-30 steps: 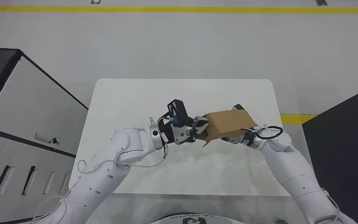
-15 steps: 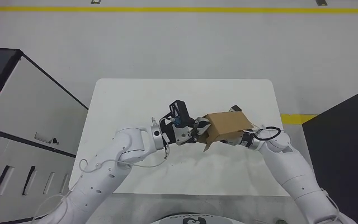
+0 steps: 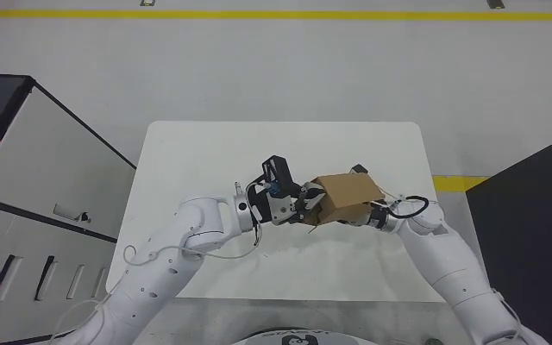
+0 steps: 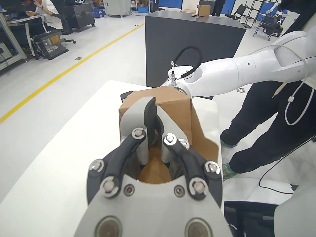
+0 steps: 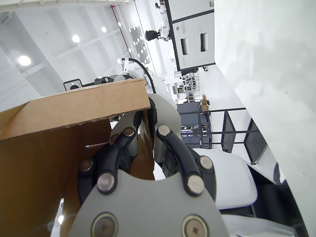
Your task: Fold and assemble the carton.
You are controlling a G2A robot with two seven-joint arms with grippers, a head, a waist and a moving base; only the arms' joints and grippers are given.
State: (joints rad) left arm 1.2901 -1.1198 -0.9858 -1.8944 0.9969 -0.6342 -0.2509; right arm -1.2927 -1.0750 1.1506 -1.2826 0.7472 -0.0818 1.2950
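A white table [image 3: 198, 155] stands on a pale floor [image 3: 345, 69] crossed by a yellow line [image 3: 259, 14]. A grey cabinet [image 3: 43, 164] with drawers stands just beside one end, a dark cabinet [image 3: 517, 216] near the other

The count stands at one brown carton [image 3: 345, 197], two grippers, the left gripper [image 4: 154, 114] and the right gripper [image 5: 145, 122] at opposite ends of it, one white table [image 3: 198, 155] beneath both, one grey cabinet [image 3: 43, 164] beyond the left gripper and one black cabinet [image 3: 517, 224] beyond the right.
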